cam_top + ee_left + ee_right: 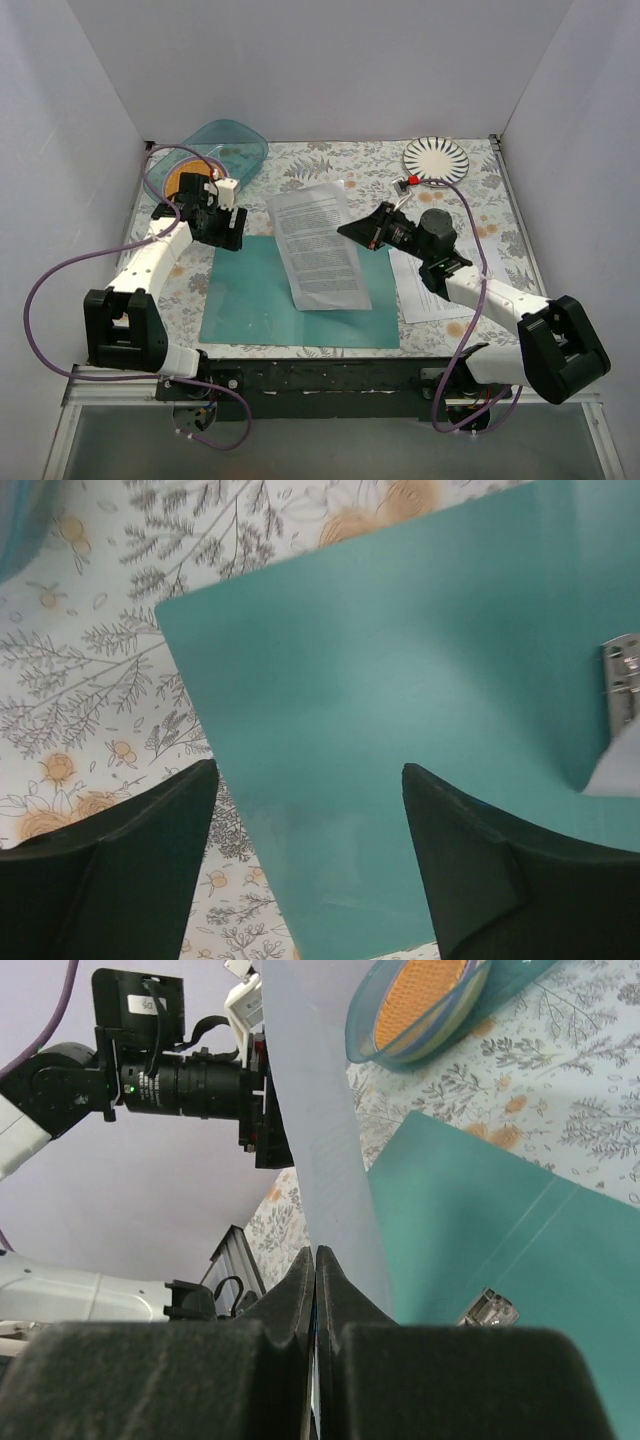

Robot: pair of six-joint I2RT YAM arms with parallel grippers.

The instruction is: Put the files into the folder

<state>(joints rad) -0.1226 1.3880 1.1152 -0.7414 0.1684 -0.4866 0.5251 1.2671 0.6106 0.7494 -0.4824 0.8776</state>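
Observation:
The teal folder (300, 295) lies open and flat on the flowered table. My right gripper (372, 236) is shut on the right edge of one of the files, a printed white sheet (318, 245) that slants over the folder's middle. In the right wrist view the fingertips (305, 1265) pinch that sheet (320, 1130) above the folder (500, 1230) and its metal clip (490, 1310). A second sheet (428, 298) lies under the right arm. My left gripper (228, 228) hangs open over the folder's far left corner (400, 680), holding nothing (310, 810); the clip (621, 680) shows at the right.
A translucent teal bowl (228, 150) with an orange thing (183, 181) inside it stands at the back left. A striped plate (435, 160) sits at the back right. White walls close in three sides.

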